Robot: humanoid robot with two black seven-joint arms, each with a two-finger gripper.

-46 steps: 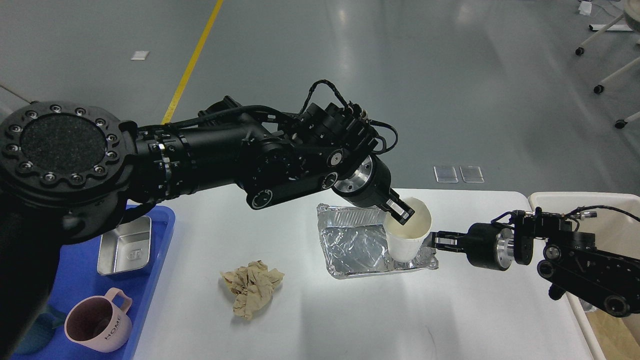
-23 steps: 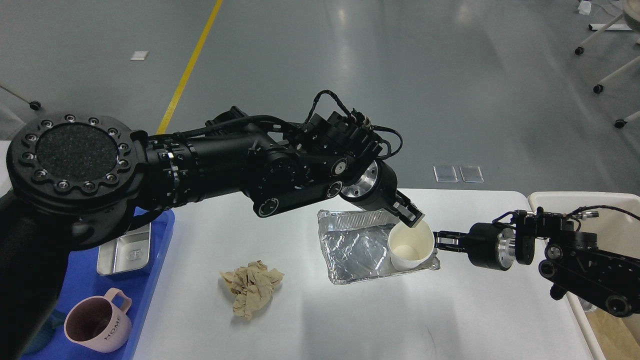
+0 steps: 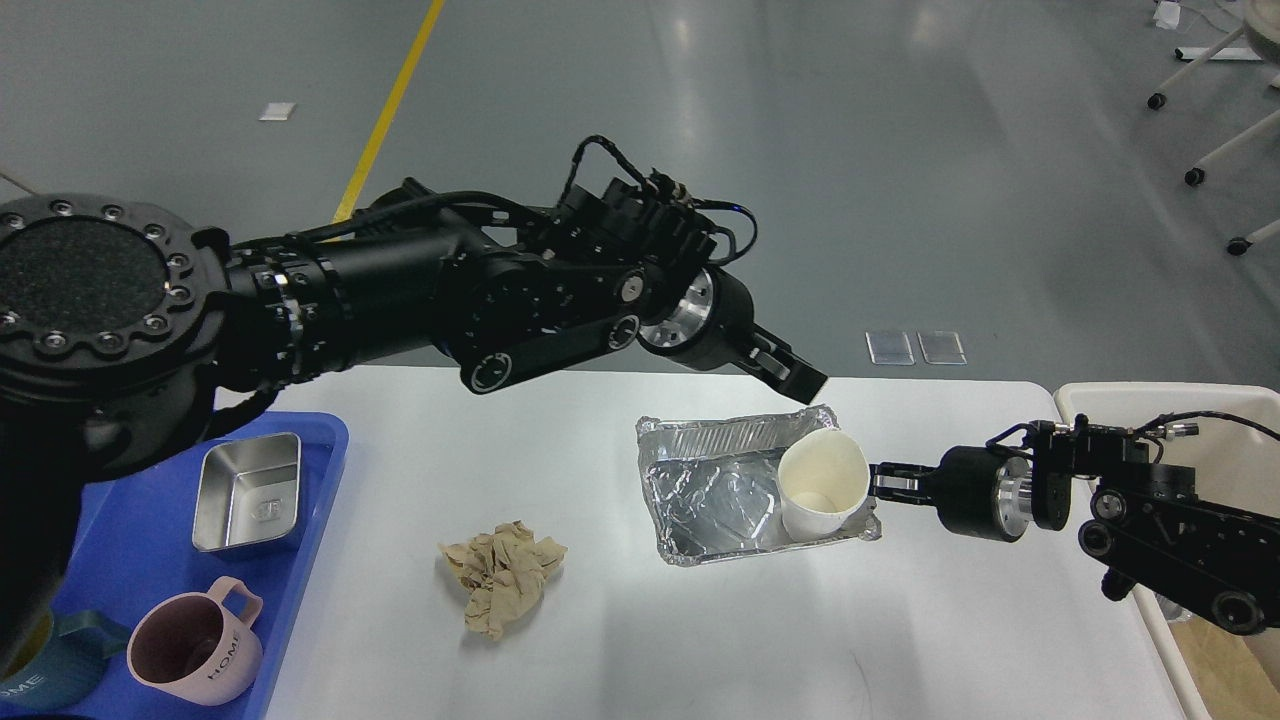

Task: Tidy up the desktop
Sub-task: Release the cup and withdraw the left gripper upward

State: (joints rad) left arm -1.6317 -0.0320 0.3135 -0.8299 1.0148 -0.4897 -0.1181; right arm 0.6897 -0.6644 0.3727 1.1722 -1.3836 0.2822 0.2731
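A crinkled foil tray point(image 3: 705, 490) is held up above the white desktop. A white paper cup point(image 3: 822, 482) stands tilted inside the tray's right end. My left gripper point(image 3: 795, 372) hangs above the tray's far edge, clear of the cup, empty, with its fingers slightly apart. My right gripper point(image 3: 880, 483) reaches in from the right and is closed on the foil tray's right rim, beside the cup. A crumpled brown paper ball point(image 3: 503, 575) lies on the desktop left of the foil tray.
A blue plastic tray point(image 3: 140, 560) at the left holds a steel box point(image 3: 250, 492), a pink mug point(image 3: 195, 640) and a teal mug point(image 3: 40, 675). A cream-white bin point(image 3: 1240, 410) stands off the desktop's right edge, under my right arm.
My left gripper let go of the paper cup, leaving it in the foil tray, then rose and drew back to the left. My right gripper stayed at the tray's rim.
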